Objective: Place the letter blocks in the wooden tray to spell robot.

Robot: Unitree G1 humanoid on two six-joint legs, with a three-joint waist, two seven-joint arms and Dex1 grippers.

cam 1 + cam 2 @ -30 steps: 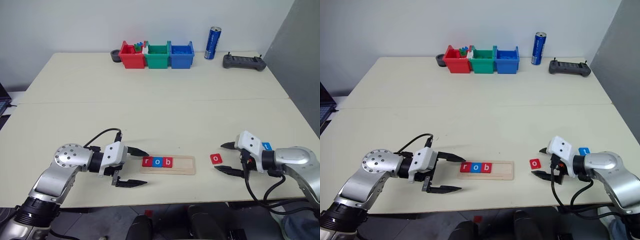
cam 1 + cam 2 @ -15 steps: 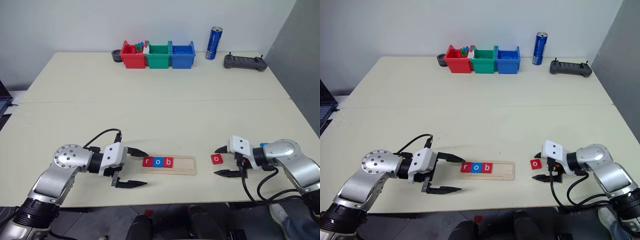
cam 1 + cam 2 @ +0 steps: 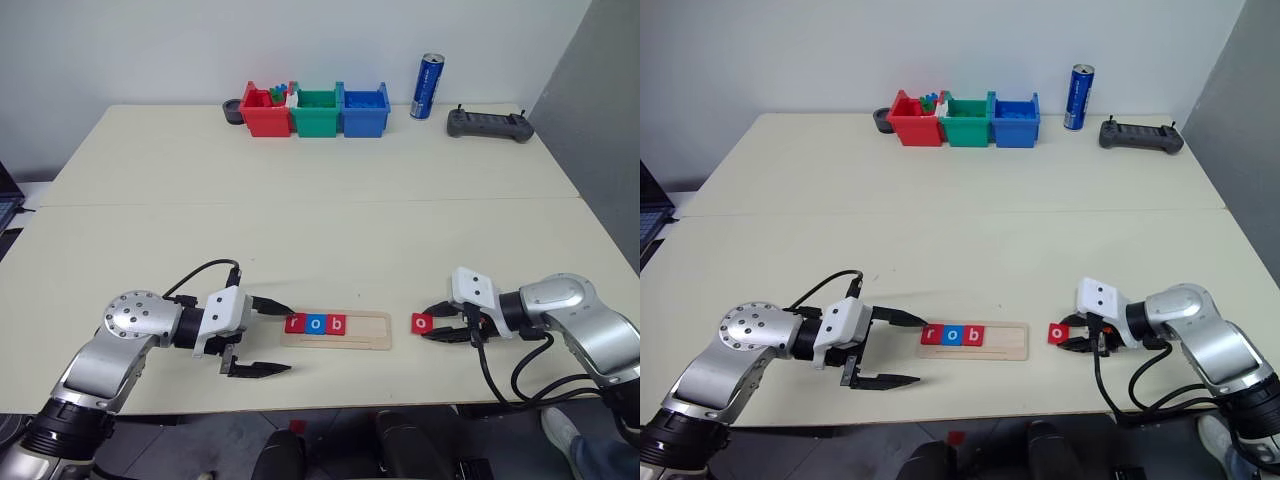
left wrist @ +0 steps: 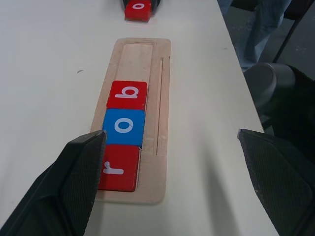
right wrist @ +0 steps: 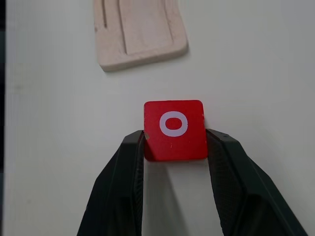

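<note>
1. Your right gripper [image 5: 173, 147] has its two fingers pressed against opposite edges of the red "o" block [image 5: 174, 130] — pinching it on the table [image 3: 320, 220], just beside the right end of the wooden tray [image 3: 370, 330].
2. In the tray's groove you have red "r" [image 4: 119, 167], blue "o" [image 4: 123, 127] and red "b" [image 4: 128, 95] touching in a row; the right part is bare.
3. Your left gripper [image 3: 268, 338] sits at the tray's left end, jaws spread wide — holding nothing.
</note>
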